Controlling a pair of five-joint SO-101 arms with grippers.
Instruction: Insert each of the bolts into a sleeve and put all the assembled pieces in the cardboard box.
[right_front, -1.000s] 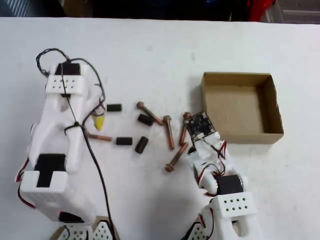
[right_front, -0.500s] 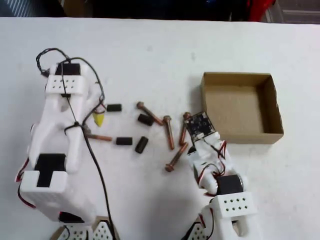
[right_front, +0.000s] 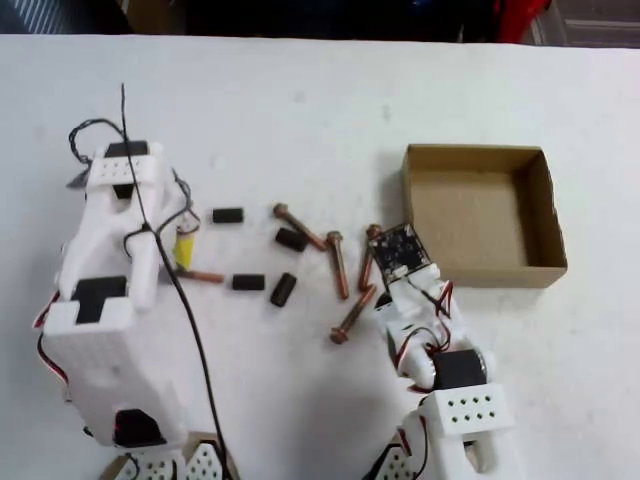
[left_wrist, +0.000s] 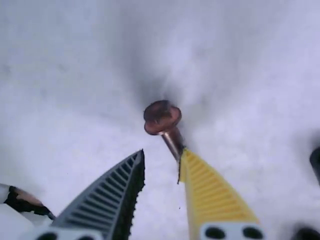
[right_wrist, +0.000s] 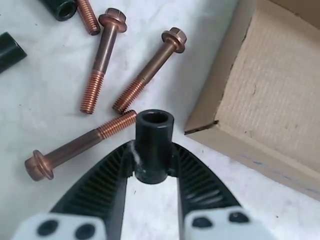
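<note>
My left gripper (left_wrist: 160, 155) is open and low over the table, its yellow finger (left_wrist: 210, 200) lying over the shank of a copper bolt (left_wrist: 162, 117) whose head sticks out past the tips. From above, that bolt (right_front: 203, 275) lies beside the yellow finger (right_front: 185, 248). My right gripper (right_wrist: 154, 150) is shut on a black sleeve (right_wrist: 154, 142), held bore-up beside the cardboard box (right_wrist: 270, 75). Three more bolts (right_wrist: 102, 55) (right_wrist: 147, 70) (right_wrist: 80, 145) lie just beyond it. The box (right_front: 555, 215) holds nothing.
Loose black sleeves (right_front: 228, 215) (right_front: 291, 239) (right_front: 248, 282) (right_front: 284, 289) and copper bolts (right_front: 299, 226) (right_front: 337, 264) (right_front: 353, 314) are scattered between the two arms. The right arm's wrist board (right_front: 398, 250) sits close to the box's near left corner. A black cable (right_front: 190, 340) trails along the left arm.
The left arm has shifted left and tilted, bringing its yellow finger from near the upper sleeve down to the bolt's shank. The right arm and the sleeve it holds have stayed still.
</note>
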